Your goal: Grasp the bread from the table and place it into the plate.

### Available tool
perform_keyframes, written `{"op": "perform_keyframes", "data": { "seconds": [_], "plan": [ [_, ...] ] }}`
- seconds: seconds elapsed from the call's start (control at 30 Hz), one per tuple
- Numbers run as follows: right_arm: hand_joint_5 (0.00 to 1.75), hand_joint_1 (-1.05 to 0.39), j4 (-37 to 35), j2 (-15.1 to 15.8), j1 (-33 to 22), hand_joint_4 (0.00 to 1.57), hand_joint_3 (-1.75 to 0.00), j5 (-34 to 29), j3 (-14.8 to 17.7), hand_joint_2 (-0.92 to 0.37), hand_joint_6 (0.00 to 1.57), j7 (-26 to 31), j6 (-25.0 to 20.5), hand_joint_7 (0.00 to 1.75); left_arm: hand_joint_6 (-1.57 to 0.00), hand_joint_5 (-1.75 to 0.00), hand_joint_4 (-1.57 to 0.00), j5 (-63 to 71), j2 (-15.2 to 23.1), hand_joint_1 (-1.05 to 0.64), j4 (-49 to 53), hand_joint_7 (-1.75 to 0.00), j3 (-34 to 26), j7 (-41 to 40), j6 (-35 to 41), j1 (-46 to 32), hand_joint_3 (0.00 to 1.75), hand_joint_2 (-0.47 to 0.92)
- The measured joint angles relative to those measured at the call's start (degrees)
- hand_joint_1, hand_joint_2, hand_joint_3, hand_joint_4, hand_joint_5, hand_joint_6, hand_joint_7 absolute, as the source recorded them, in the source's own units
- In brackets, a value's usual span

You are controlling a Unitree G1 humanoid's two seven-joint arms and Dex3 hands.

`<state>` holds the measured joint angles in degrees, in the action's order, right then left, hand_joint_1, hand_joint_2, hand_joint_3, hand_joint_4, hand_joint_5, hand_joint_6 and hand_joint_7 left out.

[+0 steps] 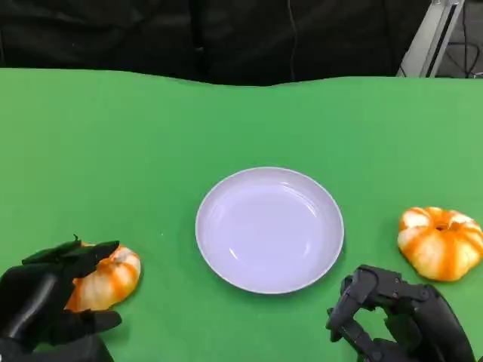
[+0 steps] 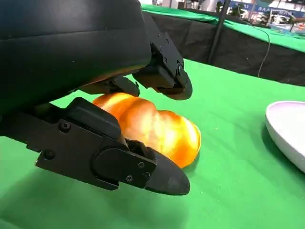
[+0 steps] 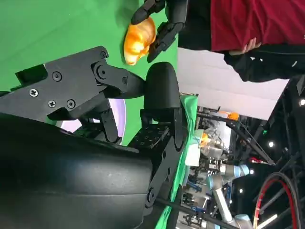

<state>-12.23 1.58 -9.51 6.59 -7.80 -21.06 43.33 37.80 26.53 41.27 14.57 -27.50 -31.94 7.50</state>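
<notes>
A white plate (image 1: 202,226) sits at the middle of the green table. An orange-and-white bread (image 1: 109,279) lies on the cloth to its left. My left hand (image 1: 49,305) cups this bread, with fingers over its far side and the thumb along its near side. In the left wrist view the bread (image 2: 157,126) rests on the table between my fingers (image 2: 167,81), which stand wider than it, and the plate's rim (image 2: 286,129) lies beyond. My right hand (image 1: 396,320) hovers near the table's front right, holding nothing, with its fingers bent and closed.
A second orange-and-white bread (image 1: 441,241) lies right of the plate, just beyond my right hand. The right wrist view shows the plate (image 3: 119,114), my left hand (image 3: 164,24) around the bread (image 3: 138,38), and a person in a red top (image 3: 252,24) beside the table.
</notes>
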Motion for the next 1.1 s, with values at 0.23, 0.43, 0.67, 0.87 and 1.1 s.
{"op": "perform_keyframes", "data": {
  "seconds": [0.23, 0.43, 0.67, 0.87, 1.1],
  "plan": [
    [1.59, -0.17, 0.0, 0.0, 0.0, 0.74, -0.70, -0.1, 0.0, -0.76, 0.78, 0.1, 0.0, 1.25, -0.58, 0.00, -0.55, 0.1, 1.0, -0.30, -1.6, 0.00, 1.0, 2.4, 2.1, 0.0, 0.00, 0.86],
    [1.59, -0.15, -0.2, 0.0, 0.3, 0.74, -0.70, 0.0, -0.1, -0.76, 0.78, -0.1, 0.3, 1.25, -0.55, 0.00, -0.55, 0.0, 1.7, -0.17, -2.0, 0.00, 1.5, 3.6, 2.0, 0.0, 0.01, 0.83],
    [1.60, -0.16, -1.1, -0.1, 0.7, 0.74, -0.70, 0.3, 0.0, -0.76, 0.77, -0.5, 0.9, 1.27, -0.58, -0.02, -0.58, 0.1, 2.4, -0.14, -2.7, -0.02, 2.2, 5.1, 2.6, 0.0, 0.01, 0.86],
    [1.60, -0.16, -1.3, -0.1, 0.8, 0.74, -0.70, 0.4, 0.0, -0.76, 0.77, -0.6, 0.9, 1.27, -0.92, -0.12, -0.89, 0.2, 2.5, -0.08, -3.9, -0.07, 2.4, 5.3, 4.2, -0.2, 0.01, 0.85],
    [1.59, -0.16, -1.7, -0.1, 0.9, 0.74, -0.71, 0.3, 0.0, -0.76, 0.78, -0.6, 1.0, 1.26, -0.42, -1.72, -0.46, 1.0, 1.2, -0.12, -4.0, -1.67, 2.6, 0.2, 6.3, -0.4, 0.00, 0.86]
  ]
}}
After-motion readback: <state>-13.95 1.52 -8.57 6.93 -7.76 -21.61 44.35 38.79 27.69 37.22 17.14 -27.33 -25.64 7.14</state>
